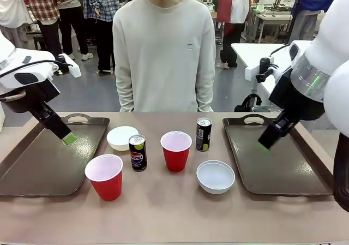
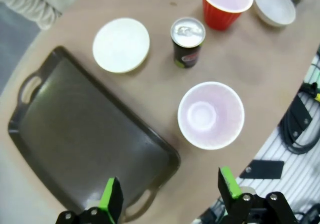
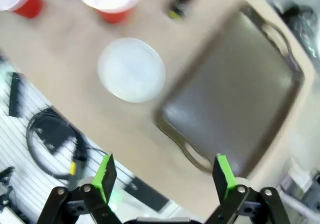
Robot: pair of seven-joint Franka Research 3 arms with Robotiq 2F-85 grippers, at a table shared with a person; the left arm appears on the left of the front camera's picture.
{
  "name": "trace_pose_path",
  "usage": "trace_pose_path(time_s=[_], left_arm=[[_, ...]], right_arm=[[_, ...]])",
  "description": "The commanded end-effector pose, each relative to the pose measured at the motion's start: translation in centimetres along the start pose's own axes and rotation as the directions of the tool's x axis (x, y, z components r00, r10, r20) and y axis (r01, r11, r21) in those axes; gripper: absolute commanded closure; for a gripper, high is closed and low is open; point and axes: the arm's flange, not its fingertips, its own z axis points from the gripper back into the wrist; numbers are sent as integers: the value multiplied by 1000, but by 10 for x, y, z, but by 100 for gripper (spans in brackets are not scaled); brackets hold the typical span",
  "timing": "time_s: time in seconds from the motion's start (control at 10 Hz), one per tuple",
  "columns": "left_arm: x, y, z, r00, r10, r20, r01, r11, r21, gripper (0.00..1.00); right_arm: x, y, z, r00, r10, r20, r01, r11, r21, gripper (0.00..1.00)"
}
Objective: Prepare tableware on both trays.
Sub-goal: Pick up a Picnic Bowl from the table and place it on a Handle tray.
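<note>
The left tool (image 1: 69, 139), black with green pads, hangs above the far part of the left dark brown rectangular tray (image 1: 38, 166), its fingers spread wide and holding nothing. The right tool (image 1: 265, 144) hangs over the left part of the right dark brown rectangular tray (image 1: 283, 171), fingers also wide apart and empty. The trays lie on the light brown tabletop (image 1: 163, 215), one at each side, with cut-out handles at their far ends.

All the tableware stands upright on the tabletop between them. A red plastic cup with a white inside (image 1: 104, 177) stands nearest the robot, just beside the left tray's right rim. Farther back sits a small round white bowl (image 1: 122, 137), and right of it a slim dark can with a red and blue logo (image 1: 137, 153). A second red plastic cup (image 1: 176, 150) stands in the middle. Behind it to the right is a second slim dark can (image 1: 203, 134), near the right tray's far corner. A second white bowl (image 1: 215, 176) sits just beside that tray's left rim. A person in a pale sweater (image 1: 163, 54) stands at the far side.
</note>
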Motion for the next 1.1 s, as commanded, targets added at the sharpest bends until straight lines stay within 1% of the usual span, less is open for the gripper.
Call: trace_pose_path(time_s=[0.0, 0.1, 0.2, 0.3, 0.4, 0.5, 0.6, 0.7, 0.8, 0.9, 1.0], left_arm=[[4, 16, -7, 973, 89, 211, -25, 957, -289, 0], [-1, 27, -4, 902, 215, 374, 10, 856, -517, 0], [-12, 52, -8, 793, 388, 469, 52, 724, -687, 0], [-26, 56, -12, 743, 498, 447, 77, 600, -796, 0], [-27, 64, -23, 745, 537, 396, 61, 536, -842, 0], [-35, 77, -18, 741, 572, 352, 26, 499, -866, 0], [-45, 77, -12, 745, 575, 338, 15, 492, -870, 0], [-60, 86, -9, 808, 516, 285, 1, 481, -876, 0], [-75, 93, -1, 845, 486, 223, -58, 498, -865, 0], [-85, 96, 3, 857, 489, 163, -144, 530, -836, 0], [-98, 99, 8, 877, 477, 62, -251, 564, -787, 0]], right_arm=[[14, -36, -28, 944, -9, 328, -182, 817, 547, 0], [5, -61, -27, 834, -244, 495, -225, 668, 709, 0], [-11, -86, -38, 748, -450, 488, -179, 572, 801, 0], [-26, -90, -46, 734, -516, 441, -133, 528, 839, 0], [-38, -94, -51, 753, -550, 361, -76, 472, 878, 0], [-49, -92, -51, 768, -570, 290, -20, 431, 902, 0], [-66, -88, -43, 814, -541, 211, 23, 393, 919, 0], [-87, -85, -34, 872, -477, 109, 99, 391, 915, 0], [-102, -83, -27, 876, -480, 39, 177, 396, 901, 0], [-118, -84, -22, 867, -498, -20, 253, 405, 878, 0], [-135, -84, -24, 857, -501, -118, 346, 391, 853, 0]])
